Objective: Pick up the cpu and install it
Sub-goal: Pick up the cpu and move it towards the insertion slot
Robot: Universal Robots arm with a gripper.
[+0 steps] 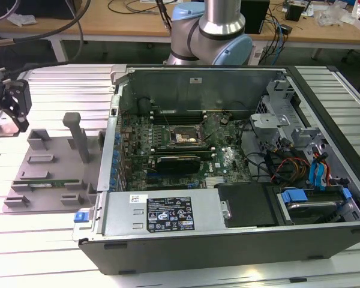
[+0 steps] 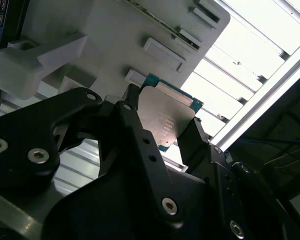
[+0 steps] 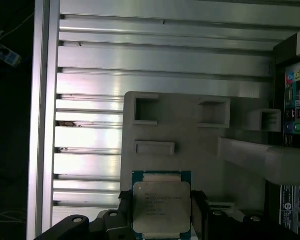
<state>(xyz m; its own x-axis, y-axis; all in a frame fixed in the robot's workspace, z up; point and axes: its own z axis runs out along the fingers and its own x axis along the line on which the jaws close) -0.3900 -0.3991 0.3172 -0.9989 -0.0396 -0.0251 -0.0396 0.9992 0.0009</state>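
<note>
The cpu [image 3: 161,204] is a flat square chip with a silver-grey top and a thin blue-green edge. It sits between my gripper's [image 3: 161,212] two black fingers [image 3: 124,212], which press on its opposite sides. In the second wrist view the cpu [image 2: 166,116] is held by the gripper [image 2: 162,127] just off the pale grey fixture plate [image 2: 115,30]. In the exterior view the gripper [image 1: 9,123] hangs at the far left, over the outer end of the fixture plate [image 1: 48,162], well away from the empty socket [image 1: 183,137] on the motherboard.
An open computer case [image 1: 228,168] lies on its side on the slatted metal table [image 1: 48,240], with cables and drive bays at the exterior view's right. A green memory stick [image 1: 48,183] lies in the fixture plate, and a grey upright post [image 1: 78,138] stands on it.
</note>
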